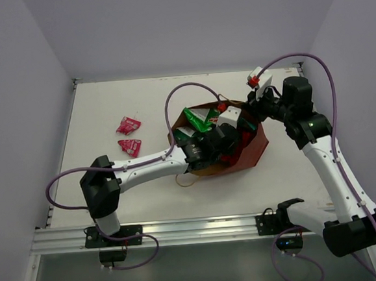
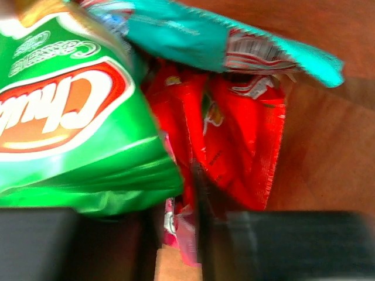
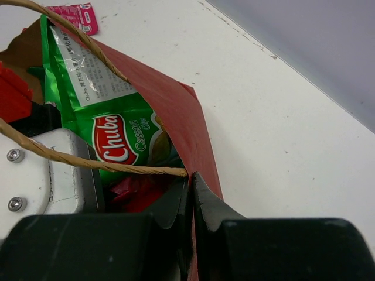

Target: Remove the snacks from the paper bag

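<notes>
2 sachets [image 1: 128, 125] lie on the table [image 1: 107, 101], left of the paper bag [image 1: 254, 149] holding the chip bag [image 1: 198, 119].

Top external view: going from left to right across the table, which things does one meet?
Two red-pink sachets → paper bag, lying open with packets inside → right arm.
</notes>
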You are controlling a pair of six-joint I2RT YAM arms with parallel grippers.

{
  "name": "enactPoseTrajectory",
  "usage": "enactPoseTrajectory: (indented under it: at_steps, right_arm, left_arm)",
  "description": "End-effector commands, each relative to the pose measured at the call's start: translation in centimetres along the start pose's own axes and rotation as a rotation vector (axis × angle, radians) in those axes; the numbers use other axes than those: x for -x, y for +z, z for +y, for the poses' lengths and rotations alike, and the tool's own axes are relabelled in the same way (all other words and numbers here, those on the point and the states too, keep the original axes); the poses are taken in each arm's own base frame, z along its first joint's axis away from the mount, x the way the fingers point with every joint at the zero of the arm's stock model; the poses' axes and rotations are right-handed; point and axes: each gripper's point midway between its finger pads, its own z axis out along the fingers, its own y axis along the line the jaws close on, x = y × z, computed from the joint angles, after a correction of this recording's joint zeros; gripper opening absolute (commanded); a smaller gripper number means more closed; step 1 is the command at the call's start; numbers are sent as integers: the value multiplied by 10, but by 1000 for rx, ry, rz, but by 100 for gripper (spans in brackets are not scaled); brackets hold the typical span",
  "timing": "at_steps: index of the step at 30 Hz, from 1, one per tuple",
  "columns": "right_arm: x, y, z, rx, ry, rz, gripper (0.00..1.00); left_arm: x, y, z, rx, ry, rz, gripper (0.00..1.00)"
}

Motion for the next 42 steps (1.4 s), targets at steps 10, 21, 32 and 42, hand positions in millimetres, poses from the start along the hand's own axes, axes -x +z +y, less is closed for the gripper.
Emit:
enactPoseTrajectory:
  at_steps: [10, 21, 32, 42]
  right_arm:
    - [43, -18, -6, -55, -75, -151, 7]
    - [41, -18, -8, -67, -79, -140, 7]
    - [34, -13, -7, -53, -72, -128, 7]
    - [31, -9, -1, -8, -90, -117, 6]
  left_arm:
    - [97, -94, 18, -79, -72, -201, 0]
    - [167, -185, 88, -47, -47, -348, 0]
    - [140, -87, 260, 351, -30, -242, 0]
    - [35, 43, 309, 408, -58, -19, 24]
